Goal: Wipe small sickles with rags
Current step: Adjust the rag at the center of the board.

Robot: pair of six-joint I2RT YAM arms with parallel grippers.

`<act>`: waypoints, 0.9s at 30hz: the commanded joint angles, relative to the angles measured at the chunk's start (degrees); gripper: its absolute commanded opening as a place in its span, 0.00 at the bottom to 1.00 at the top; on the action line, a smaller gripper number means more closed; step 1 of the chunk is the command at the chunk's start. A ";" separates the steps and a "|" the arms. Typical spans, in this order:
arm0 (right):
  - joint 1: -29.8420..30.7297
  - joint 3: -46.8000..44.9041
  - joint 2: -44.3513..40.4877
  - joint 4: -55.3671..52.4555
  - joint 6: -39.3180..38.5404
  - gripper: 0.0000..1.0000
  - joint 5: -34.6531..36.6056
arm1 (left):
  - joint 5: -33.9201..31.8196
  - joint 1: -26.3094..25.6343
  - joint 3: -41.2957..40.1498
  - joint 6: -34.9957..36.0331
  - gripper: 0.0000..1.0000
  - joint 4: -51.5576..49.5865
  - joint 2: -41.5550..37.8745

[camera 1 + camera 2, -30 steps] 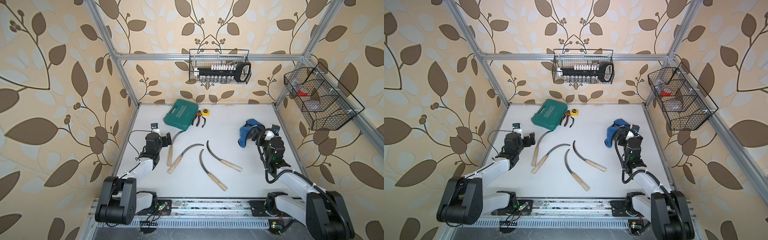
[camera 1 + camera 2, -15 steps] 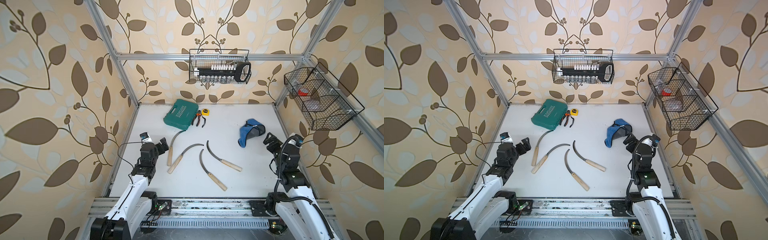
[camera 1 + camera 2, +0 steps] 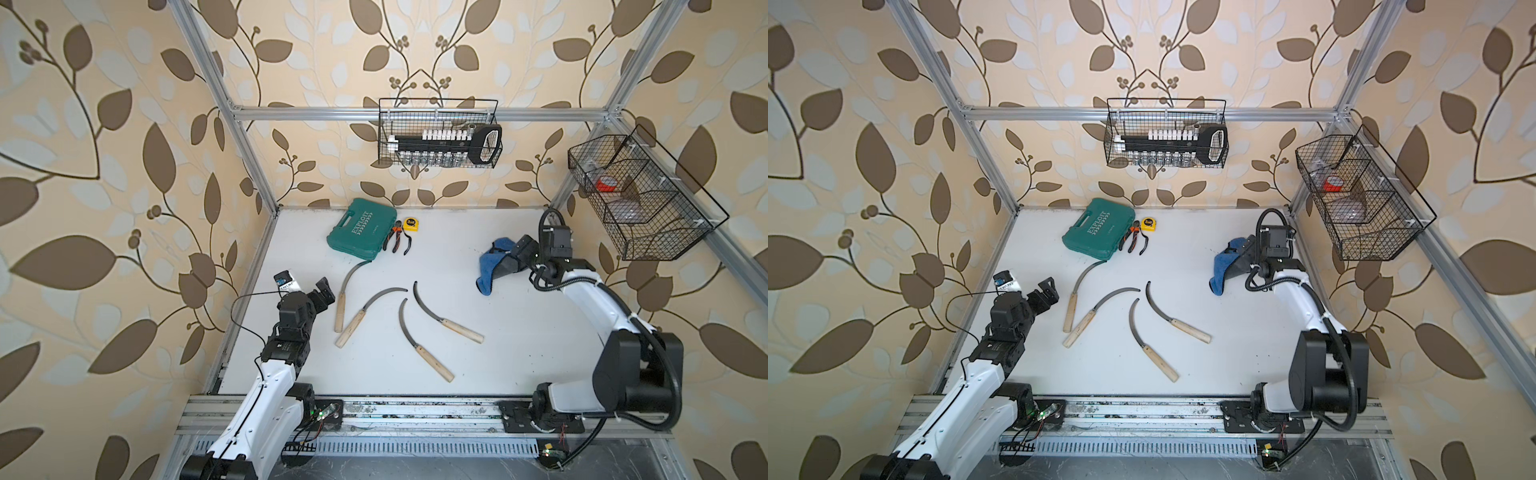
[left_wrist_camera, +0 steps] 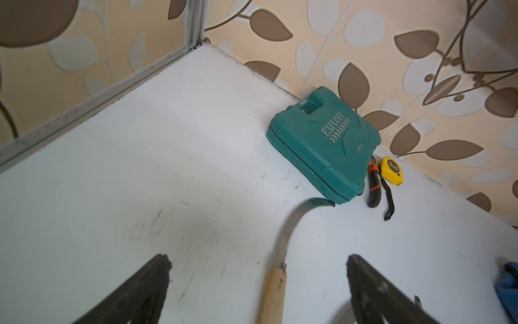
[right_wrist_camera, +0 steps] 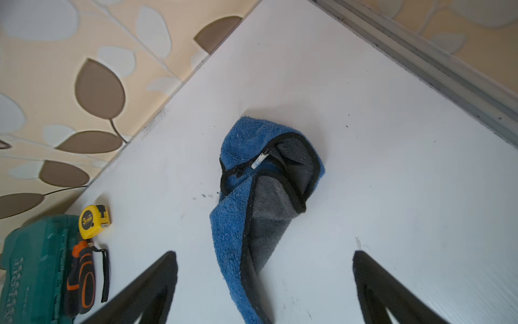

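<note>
The white surface (image 3: 519, 365) gives me open room between the sickles and the rag; walls close three sides. The rag (image 5: 238, 224), crumpled by the right wall, looks soft and light, so I'd pinch a raised fold. Four sickles (image 3: 462, 331) lie mid-surface. Their blades look stiff, thin and sharp, so I'd take the wooden handles. The right pincer (image 5: 264, 255) over the rag and the left pincer (image 4: 258, 261) near the leftmost handle both gape wide, empty.

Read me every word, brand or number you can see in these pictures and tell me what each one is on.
"EXPLOIT": on the lid of the teal tool case.
"51PCS": smaller, on the same lid; blurred, so uncertain.
"3m": on the yellow tape measure, on its round label.
Too small to read: the white tag on the blue rag.
</note>
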 commanded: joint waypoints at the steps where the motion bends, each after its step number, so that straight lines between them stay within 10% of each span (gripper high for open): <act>1: 0.24 7.04 7.27 -8.83 -1.68 0.94 2.56 | -1.62 0.28 0.65 -0.93 0.99 -0.02 0.26; 17: 4.27 27.47 33.59 -19.01 -3.01 0.85 4.50 | -1.04 0.28 0.83 -0.92 0.99 0.68 1.21; 19: 4.52 27.85 34.20 -18.85 -3.24 0.75 4.28 | -1.07 0.28 0.83 -0.89 0.99 0.69 1.18; 24: 6.23 27.16 32.37 -16.58 -5.02 0.10 -0.36 | -1.16 0.28 0.78 -0.98 0.99 0.68 1.18; 27: 8.10 24.91 28.82 -13.99 -6.36 0.00 -3.21 | -1.07 0.28 0.82 -0.94 0.99 0.69 1.18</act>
